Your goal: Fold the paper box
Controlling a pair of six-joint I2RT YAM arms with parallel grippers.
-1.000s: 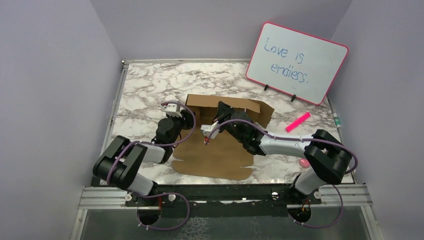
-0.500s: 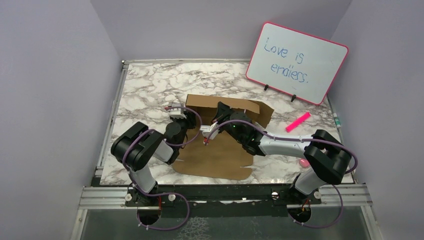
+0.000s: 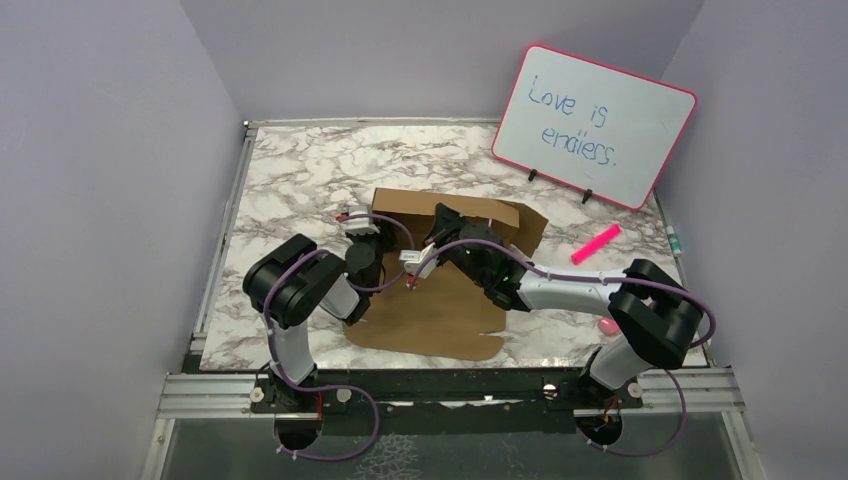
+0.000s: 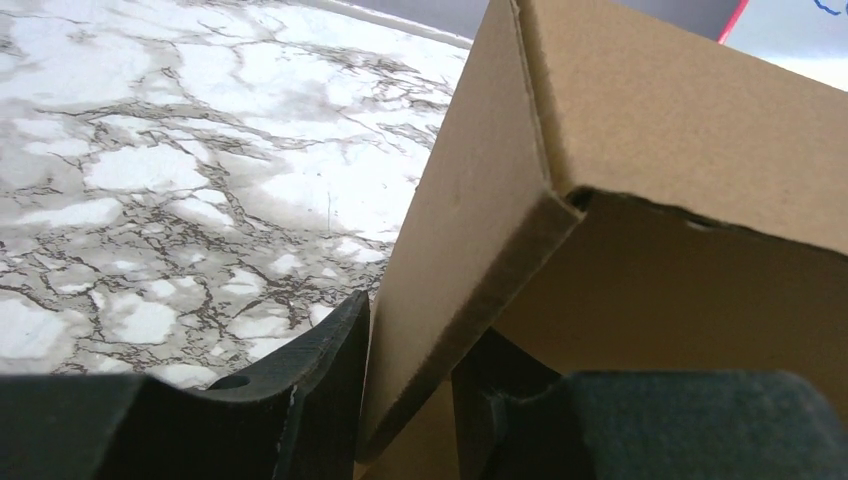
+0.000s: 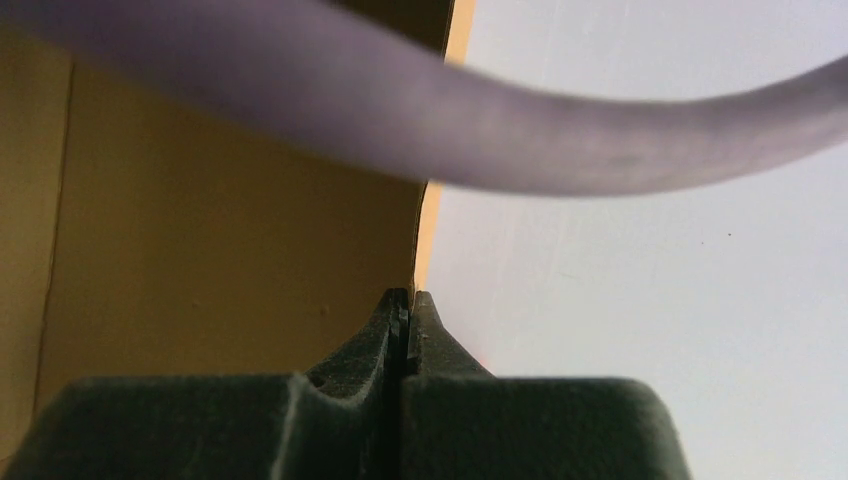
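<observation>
The paper box (image 3: 430, 312) is brown cardboard, with its base flat on the marble table and its back wall (image 3: 490, 215) raised. My left gripper (image 3: 374, 230) is at the box's left corner. In the left wrist view, the upright side flap (image 4: 470, 230) runs down between the two black fingers of the left gripper (image 4: 415, 335), which are closing on it. My right gripper (image 3: 441, 213) reaches over the base to the back wall. In the right wrist view its jaws (image 5: 408, 300) are pressed together on the cardboard wall's edge (image 5: 220, 240).
A pink-framed whiteboard (image 3: 595, 125) stands at the back right. A pink marker (image 3: 596, 243) lies to the right of the box, and a small pink object (image 3: 607, 326) sits by the right arm's base. A purple cable (image 5: 400, 120) crosses the right wrist view. Lavender walls enclose the table.
My left arm has swung inward and to the right, to the box's left flap, and its jaws have narrowed around it. The right arm and the box have stayed still.
</observation>
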